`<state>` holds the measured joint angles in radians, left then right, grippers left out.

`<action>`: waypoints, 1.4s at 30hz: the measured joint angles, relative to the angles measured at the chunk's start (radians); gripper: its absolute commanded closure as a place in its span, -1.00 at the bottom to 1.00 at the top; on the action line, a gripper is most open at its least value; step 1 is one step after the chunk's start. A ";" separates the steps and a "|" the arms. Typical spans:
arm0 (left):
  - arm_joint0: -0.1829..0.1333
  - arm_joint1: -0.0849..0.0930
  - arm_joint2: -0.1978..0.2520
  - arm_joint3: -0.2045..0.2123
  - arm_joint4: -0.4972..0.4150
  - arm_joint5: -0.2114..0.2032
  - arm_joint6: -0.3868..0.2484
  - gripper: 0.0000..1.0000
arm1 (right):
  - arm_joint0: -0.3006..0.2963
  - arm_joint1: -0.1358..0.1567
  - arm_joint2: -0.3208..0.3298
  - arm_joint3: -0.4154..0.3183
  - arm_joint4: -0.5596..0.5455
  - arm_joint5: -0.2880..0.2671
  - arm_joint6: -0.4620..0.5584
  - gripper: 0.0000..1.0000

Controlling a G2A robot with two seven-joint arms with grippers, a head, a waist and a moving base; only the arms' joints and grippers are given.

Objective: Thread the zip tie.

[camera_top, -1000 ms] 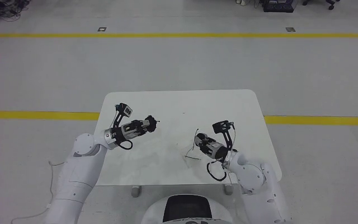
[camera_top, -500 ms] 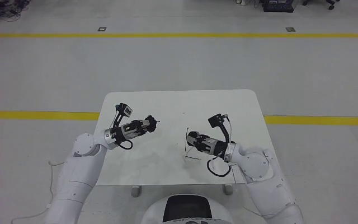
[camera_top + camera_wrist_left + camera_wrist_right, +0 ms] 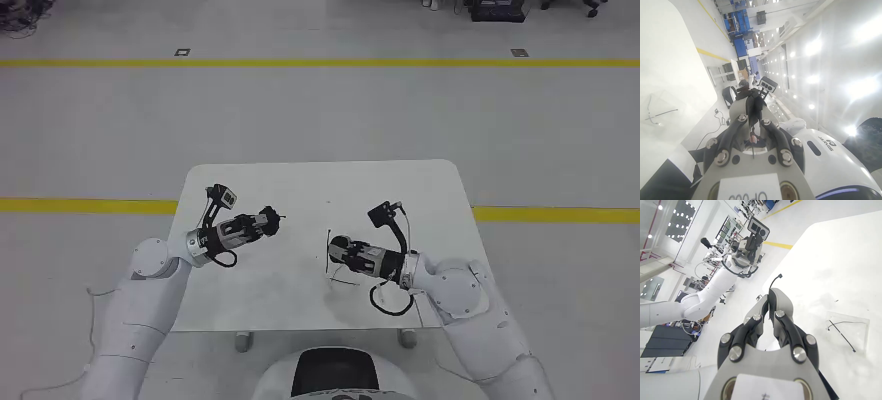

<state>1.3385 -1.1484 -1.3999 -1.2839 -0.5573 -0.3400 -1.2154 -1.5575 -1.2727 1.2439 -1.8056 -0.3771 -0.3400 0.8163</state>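
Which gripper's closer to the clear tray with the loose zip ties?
Right. The right gripper hangs close beside the clear tray, near the middle of the table; the left gripper is farther off, over the table's left part.

Only a short part of the zip tie (image 3: 776, 279) is hidden between the closed pads (image 3: 772, 302) of the right gripper (image 3: 768, 298). Its head end curls out past the fingertips, and from above it is a hair-thin line whose head is too small to make out. A thin black strip (image 3: 753, 149) runs into the closed left gripper (image 3: 753, 108), its far end hidden between the fingers, so whether it is a second zip tie cannot be told. The clear tray (image 3: 866, 321) on the table's near side has faint edges, and the loose ties (image 3: 843, 335) in it cross, leaving their count unsure.
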 measured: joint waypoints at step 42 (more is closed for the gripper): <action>0.033 0.000 0.038 -0.042 0.054 0.001 0.080 1.00 | 0.063 0.097 -0.122 -0.005 -0.002 0.000 -0.451 1.00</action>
<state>1.3711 -1.1483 -1.3617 -1.3261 -0.5037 -0.3394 -1.1356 -1.4946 -1.1755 1.1214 -1.8110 -0.3790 -0.3400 0.3653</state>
